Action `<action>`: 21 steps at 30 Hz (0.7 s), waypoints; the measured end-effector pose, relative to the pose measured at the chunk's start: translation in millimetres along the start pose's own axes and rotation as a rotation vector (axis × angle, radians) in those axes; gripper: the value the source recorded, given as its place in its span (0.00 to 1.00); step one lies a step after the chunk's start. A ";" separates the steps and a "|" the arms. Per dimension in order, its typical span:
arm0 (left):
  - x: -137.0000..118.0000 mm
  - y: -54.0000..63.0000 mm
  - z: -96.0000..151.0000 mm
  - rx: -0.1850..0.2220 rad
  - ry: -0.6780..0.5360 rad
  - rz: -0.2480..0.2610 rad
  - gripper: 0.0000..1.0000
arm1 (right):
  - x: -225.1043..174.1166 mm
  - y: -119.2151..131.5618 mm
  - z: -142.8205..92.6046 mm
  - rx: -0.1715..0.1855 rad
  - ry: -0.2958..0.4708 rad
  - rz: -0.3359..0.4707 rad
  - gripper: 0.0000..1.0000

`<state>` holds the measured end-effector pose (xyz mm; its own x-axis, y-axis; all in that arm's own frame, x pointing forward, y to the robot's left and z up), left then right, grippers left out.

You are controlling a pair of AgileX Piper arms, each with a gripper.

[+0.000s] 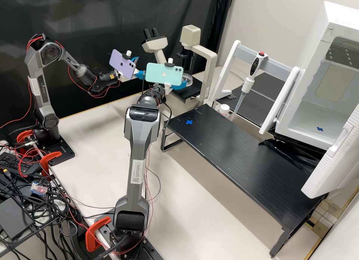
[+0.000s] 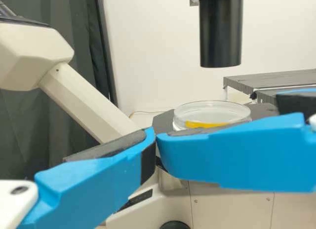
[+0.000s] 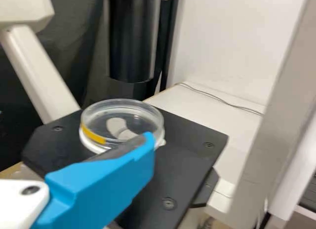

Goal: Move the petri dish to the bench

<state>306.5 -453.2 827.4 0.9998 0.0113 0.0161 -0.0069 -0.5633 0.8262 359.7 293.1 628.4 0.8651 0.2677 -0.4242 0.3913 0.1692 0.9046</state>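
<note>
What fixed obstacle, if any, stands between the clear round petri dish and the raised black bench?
The beige microscope upright rises beside the dish and may block a straight move to the middle of the bench. Toward the blue taped cross, I see none.

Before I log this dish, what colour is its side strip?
Yellow; the strip shows best in the right wrist view.

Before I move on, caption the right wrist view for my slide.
Petri dish with a yellow strip, on the black microscope stage, a dark cylinder hanging higher up.
</note>
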 end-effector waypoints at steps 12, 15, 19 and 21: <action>0.0 -0.1 0.4 0.004 -0.005 -0.001 1.00 | 2.1 7.0 17.0 0.027 -0.049 0.014 1.00; 0.0 -0.1 0.4 0.004 -0.005 -0.001 1.00 | 4.5 16.6 9.4 0.018 -0.040 0.044 1.00; 0.0 -0.1 0.4 0.004 -0.005 -0.001 1.00 | 7.5 25.1 2.8 0.030 -0.037 0.073 1.00; 0.0 -0.1 0.4 0.004 -0.005 -0.001 1.00 | 10.0 26.1 1.8 0.035 -0.039 0.079 1.00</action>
<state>306.5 -453.5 827.1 0.9999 0.0079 0.0128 -0.0060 -0.5662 0.8243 379.1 298.5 647.9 0.9050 0.2416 -0.3501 0.3315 0.1152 0.9364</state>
